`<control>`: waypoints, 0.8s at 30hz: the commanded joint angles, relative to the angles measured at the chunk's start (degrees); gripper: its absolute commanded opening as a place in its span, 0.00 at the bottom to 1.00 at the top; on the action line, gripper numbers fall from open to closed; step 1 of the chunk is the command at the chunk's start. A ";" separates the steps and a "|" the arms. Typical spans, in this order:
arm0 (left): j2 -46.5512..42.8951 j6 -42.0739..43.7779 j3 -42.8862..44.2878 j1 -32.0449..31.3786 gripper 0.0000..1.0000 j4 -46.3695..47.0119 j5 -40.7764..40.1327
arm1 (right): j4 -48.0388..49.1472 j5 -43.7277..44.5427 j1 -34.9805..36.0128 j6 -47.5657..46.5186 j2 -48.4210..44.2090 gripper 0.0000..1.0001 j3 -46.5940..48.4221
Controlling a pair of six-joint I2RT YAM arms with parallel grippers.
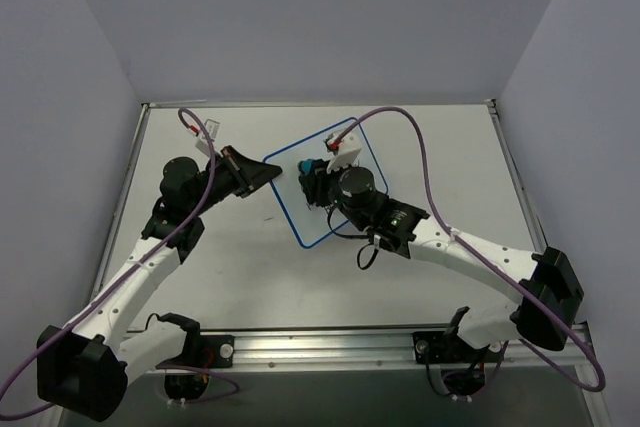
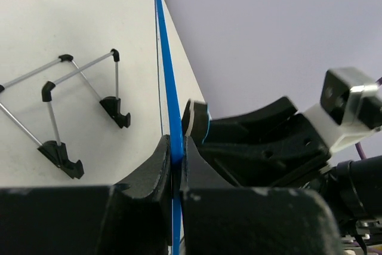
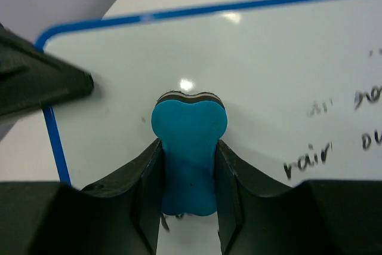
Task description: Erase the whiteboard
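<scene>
The whiteboard (image 1: 291,209), white with a thin blue rim, is in the middle of the table. My left gripper (image 1: 268,173) is shut on its left corner. In the left wrist view the jaws (image 2: 176,154) pinch the blue rim (image 2: 169,82) edge-on. My right gripper (image 1: 313,181) is shut on the blue eraser (image 1: 318,165) and presses it against the board face. In the right wrist view the eraser (image 3: 188,138) sits between my fingers on the whiteboard (image 3: 262,58). Black handwriting (image 3: 307,159) shows to its right. Black marks still show just below the eraser.
A wire stand with black feet (image 2: 71,103) shows on the board's back side in the left wrist view. The left gripper's finger (image 3: 42,82) reaches onto the board's corner in the right wrist view. Purple walls enclose the white table (image 1: 450,157) on three sides.
</scene>
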 commanded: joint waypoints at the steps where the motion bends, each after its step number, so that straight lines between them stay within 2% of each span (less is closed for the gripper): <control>1: -5.41 -3.21 5.83 -0.58 0.02 16.01 4.24 | -5.43 -4.53 0.95 0.50 -1.39 0.06 -7.45; 6: -4.97 -5.58 4.60 -0.58 0.02 17.67 2.75 | 6.24 -8.13 1.30 -0.02 -5.79 0.07 -14.51; 15: -5.40 -12.60 2.32 -0.58 0.02 20.49 1.08 | 5.14 -10.59 0.34 -3.36 0.70 0.10 -7.40; 18: -6.02 -14.19 1.08 -0.49 0.02 20.93 0.46 | 5.39 -11.39 -1.07 -3.36 1.94 0.16 -6.08; 22: -6.11 -15.33 1.17 -0.49 0.02 21.46 1.07 | 4.96 -12.18 -2.56 -3.36 3.17 0.37 -5.11; 24: -6.20 -15.86 1.26 -0.49 0.02 21.81 1.34 | 4.87 -12.70 -2.74 -3.54 3.35 0.38 -5.11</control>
